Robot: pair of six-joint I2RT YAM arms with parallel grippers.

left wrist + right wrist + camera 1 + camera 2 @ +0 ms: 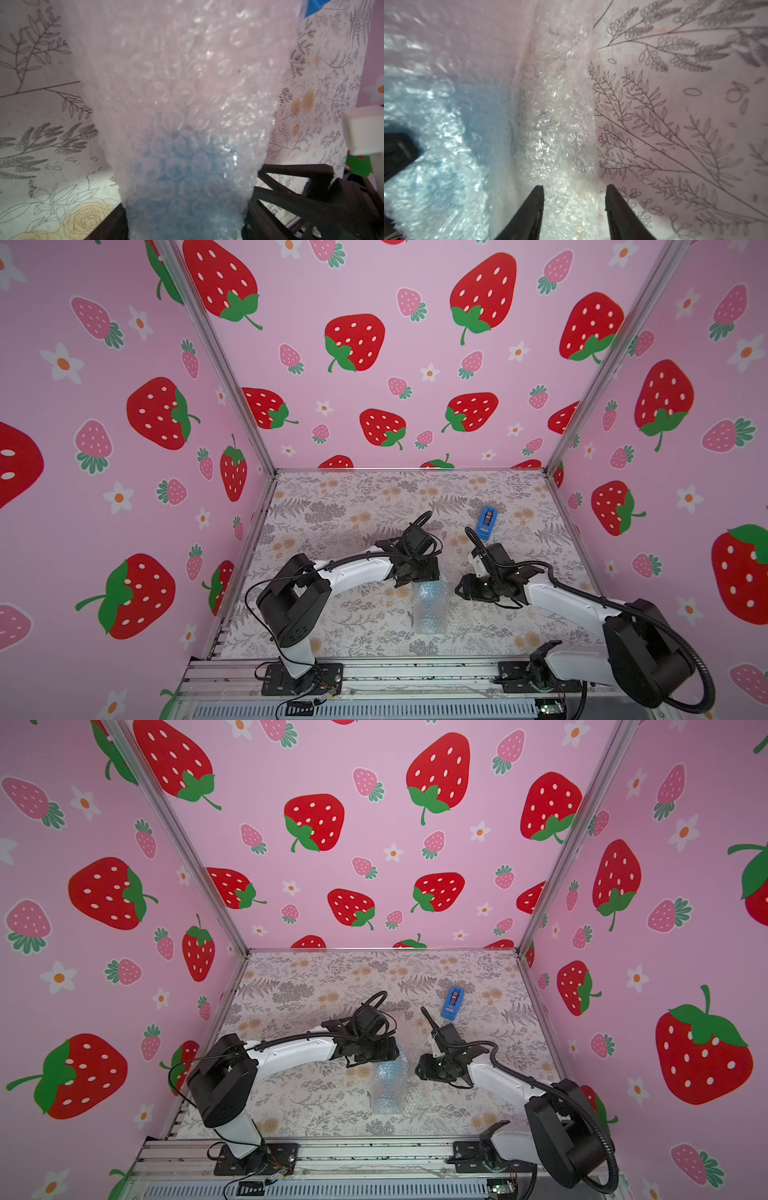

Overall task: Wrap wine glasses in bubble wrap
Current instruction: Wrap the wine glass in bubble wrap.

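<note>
Clear, shiny bubble wrap (187, 83) filled the space ahead of my left gripper (191, 191). It was rolled around the light blue plastic goblet (187, 176), and the bundle lay on the floral-printed table (332, 510). My left jaws stood wide, pressed against the wrap on both sides of the goblet's covered end. My right gripper (574, 185) sat just beside the bundle, jaws partly spread over a loose edge of wrap, gripping nothing. Beyond it, well apart, stood the small darker blue tape dispenser (486, 522).
</note>
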